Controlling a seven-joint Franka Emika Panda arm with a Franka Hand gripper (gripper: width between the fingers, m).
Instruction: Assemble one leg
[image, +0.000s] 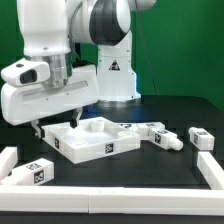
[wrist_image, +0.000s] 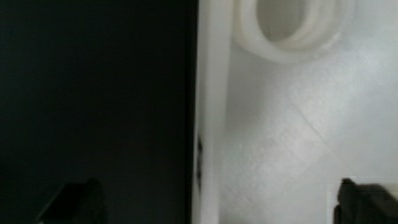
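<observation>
The wide white square panel (image: 92, 142) lies in the middle of the black table. My gripper (image: 48, 124) is low over the panel's corner on the exterior view's left. In the wrist view the gripper (wrist_image: 219, 202) is open, with its dark fingertips (wrist_image: 75, 203) wide apart on either side of the panel's edge (wrist_image: 267, 130). A round socket (wrist_image: 294, 35) in the panel shows ahead of the fingers. Nothing is held. Three legs (image: 160, 136) (image: 201, 138) lie on the exterior view's right of the panel. Another tagged leg (image: 38, 172) lies at the front left.
A long white bar (image: 130, 188) runs along the table's front, with a white piece (image: 210, 170) rising at its right end. Another white piece (image: 8, 160) sits at the far left. The robot's base (image: 112, 70) stands behind the panel.
</observation>
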